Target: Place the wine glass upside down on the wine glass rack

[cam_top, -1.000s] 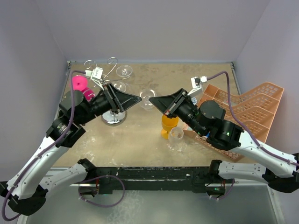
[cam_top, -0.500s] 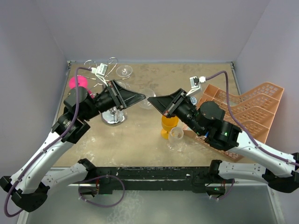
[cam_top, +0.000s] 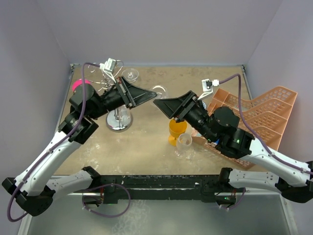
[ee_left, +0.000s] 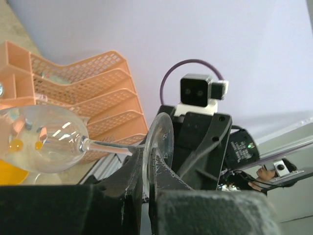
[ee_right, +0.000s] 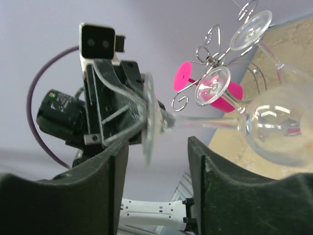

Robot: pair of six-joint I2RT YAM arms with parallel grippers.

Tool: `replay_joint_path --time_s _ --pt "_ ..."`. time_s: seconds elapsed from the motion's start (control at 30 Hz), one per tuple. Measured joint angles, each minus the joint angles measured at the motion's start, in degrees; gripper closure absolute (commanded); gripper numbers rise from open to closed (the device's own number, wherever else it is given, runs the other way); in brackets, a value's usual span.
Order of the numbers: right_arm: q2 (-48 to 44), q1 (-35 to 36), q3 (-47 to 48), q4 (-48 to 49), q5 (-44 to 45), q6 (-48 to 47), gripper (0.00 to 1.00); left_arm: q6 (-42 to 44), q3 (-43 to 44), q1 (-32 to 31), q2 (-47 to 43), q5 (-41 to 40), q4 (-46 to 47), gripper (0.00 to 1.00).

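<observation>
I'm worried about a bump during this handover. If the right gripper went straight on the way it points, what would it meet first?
The foot of the wine glass, clamped in the left gripper just beyond it; exact depth is unclear.

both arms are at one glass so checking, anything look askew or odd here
The glass hangs upside down in mid-air, pinched only by the rim of its foot in the left gripper; the right gripper stands open beside it. A thin hold, but nothing looks spilled or broken.
</observation>
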Motion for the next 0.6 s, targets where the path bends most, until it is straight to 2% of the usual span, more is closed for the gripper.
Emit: replay_joint_path --time_s 0.2,0.43,0.6 --pt "-3.1 0.1 -3.8 5.0 -1.4 -2.6 0.31 1.5 11.7 0.0 7.6 0.0 0.7 1.0" --pt "-7.7 0.1 -6.0 7.6 -1.3 -3.9 0.29 7.2 26.0 0.7 17.5 -2.4 -0.9 1.0" --pt "-8.6 0.1 -6.0 9.1 -1.3 -4.5 0.3 6.3 31.1 8.7 23.4 -0.7 0.0 1.0"
